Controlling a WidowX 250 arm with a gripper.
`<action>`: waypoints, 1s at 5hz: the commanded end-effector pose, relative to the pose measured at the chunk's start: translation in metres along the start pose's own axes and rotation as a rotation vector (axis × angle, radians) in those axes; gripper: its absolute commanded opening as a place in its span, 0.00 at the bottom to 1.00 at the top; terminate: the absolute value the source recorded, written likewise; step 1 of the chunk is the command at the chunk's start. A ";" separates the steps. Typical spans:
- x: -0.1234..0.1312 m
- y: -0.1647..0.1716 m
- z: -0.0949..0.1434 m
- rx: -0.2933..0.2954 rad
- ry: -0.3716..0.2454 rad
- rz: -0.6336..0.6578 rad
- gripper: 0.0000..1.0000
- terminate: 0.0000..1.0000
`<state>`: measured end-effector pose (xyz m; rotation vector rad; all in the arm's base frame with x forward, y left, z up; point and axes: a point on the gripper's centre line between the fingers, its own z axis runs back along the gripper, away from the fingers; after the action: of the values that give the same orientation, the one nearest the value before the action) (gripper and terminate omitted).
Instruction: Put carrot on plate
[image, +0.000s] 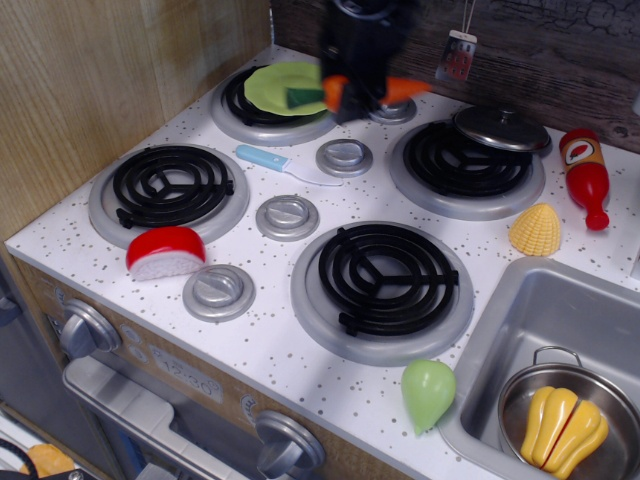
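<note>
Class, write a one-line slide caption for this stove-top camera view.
The gripper carries the carrot above the stove, beside the plate.

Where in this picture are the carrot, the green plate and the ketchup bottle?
carrot (400, 90): camera view, on its orange body right of the claw.
green plate (268, 84): camera view, on its bare left part.
ketchup bottle (585, 172): camera view, on its red body.

A red plastic ketchup bottle (585, 178) lies at three o'clock, a ridged yellow shell-shaped toy (535, 230) just below it; a pale green pear-shaped toy (428, 393) sits at five o'clock.
</note>
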<state>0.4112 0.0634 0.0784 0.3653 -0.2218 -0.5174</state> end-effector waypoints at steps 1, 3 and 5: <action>0.000 0.046 0.014 0.216 -0.078 0.349 0.00 0.00; -0.020 0.083 -0.005 0.237 -0.084 0.361 0.00 0.00; -0.024 0.096 -0.013 0.273 -0.186 0.264 1.00 0.00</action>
<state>0.4321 0.1522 0.0804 0.5179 -0.4727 -0.2494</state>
